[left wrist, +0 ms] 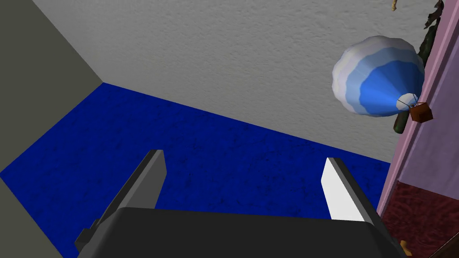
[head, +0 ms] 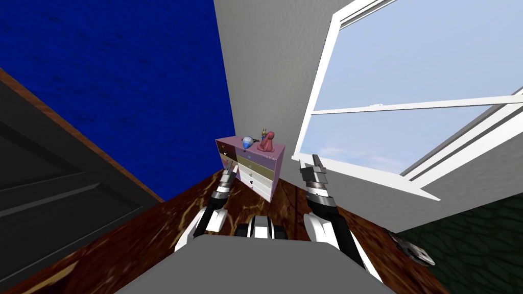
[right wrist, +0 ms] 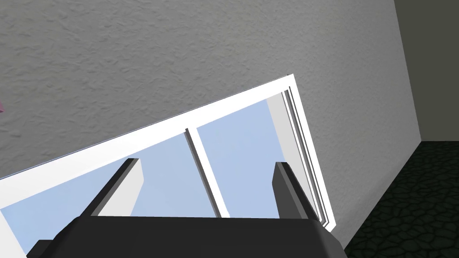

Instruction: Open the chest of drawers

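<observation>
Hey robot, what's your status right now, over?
Left gripper open, beside pink chest of drawers, which looks shut. Right gripper open, off to the side. Blue-and-white balloon ornament on top, not blocking.

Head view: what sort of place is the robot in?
Likely a room in a home, perhaps a bedroom: a small chest of drawers with ornaments on top, a large window and a blue wall.
</observation>
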